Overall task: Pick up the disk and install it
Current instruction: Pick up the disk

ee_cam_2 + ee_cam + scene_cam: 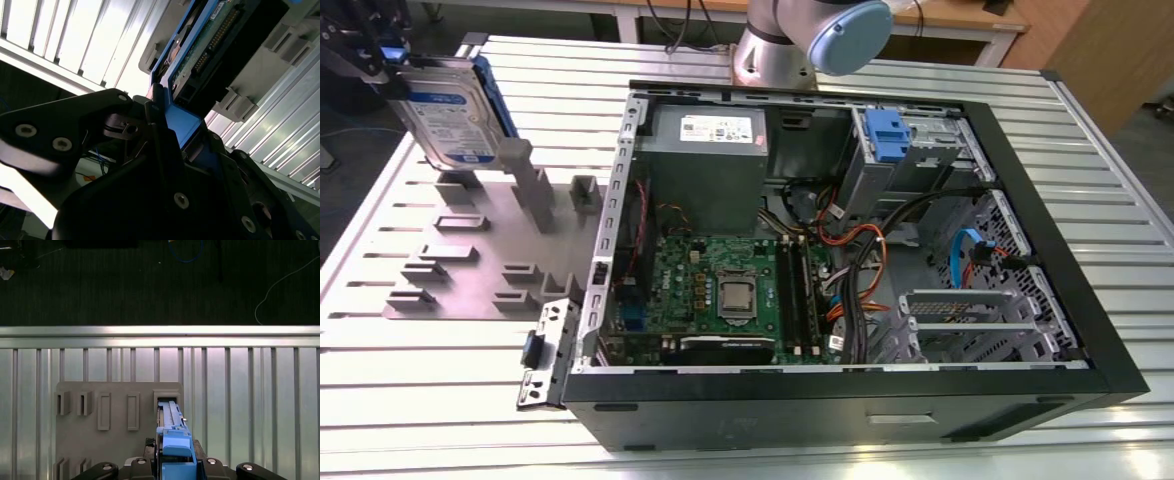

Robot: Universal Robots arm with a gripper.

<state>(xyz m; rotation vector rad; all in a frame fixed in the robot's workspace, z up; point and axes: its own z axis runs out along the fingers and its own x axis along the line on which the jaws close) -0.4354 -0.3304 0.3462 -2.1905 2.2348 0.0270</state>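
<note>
The disk (447,110), a silver-grey drive with a white-and-blue label in a blue carrier, hangs upright at the exterior view's far left, over the grey holder fixture (480,250). My gripper (384,62) is shut on its upper end. In the first wrist view my gripper (175,466) clamps the blue carrier, and the disk (170,420) runs edge-on down toward a slot (167,401) in the fixture. Whether its lower end is out of the slot is unclear. The second wrist view has the fingers (155,130) pressed against the carrier (182,122).
The open computer case (1067,300) lies on the slatted table (400,400) to the exterior view's right of the fixture. A drive bay with a blue bracket (887,135) sits at its far corner, next to the grey power supply (707,140). Cables cross the motherboard (720,290).
</note>
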